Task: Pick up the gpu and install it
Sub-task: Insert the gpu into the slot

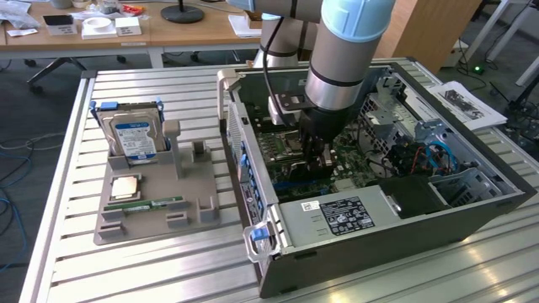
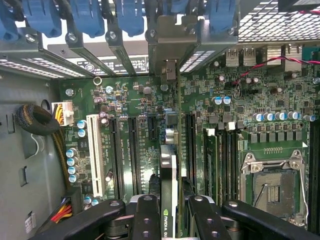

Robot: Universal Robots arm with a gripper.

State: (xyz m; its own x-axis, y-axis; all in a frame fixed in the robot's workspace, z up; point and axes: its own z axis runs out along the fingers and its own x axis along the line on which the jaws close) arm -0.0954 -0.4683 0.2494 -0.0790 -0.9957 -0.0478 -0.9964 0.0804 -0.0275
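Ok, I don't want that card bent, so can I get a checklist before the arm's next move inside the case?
1. gpu clamped in the pincer: ok.
2. gpu running parallel to the motherboard slots: ok.
3. Silver bracket up against the rear slot openings: ok.
4. Card edge fully seated in its slot: cannot tell.
5. Red-black wire clear of the card: ok.

The gpu [image 2: 169, 172] label apparently reads NVIDIA.

Hard drive [image 1: 135, 137] upright in grey holder [image 1: 201, 192]; processor chip [image 1: 125, 187] and memory stick [image 1: 153, 205] lying flat on it
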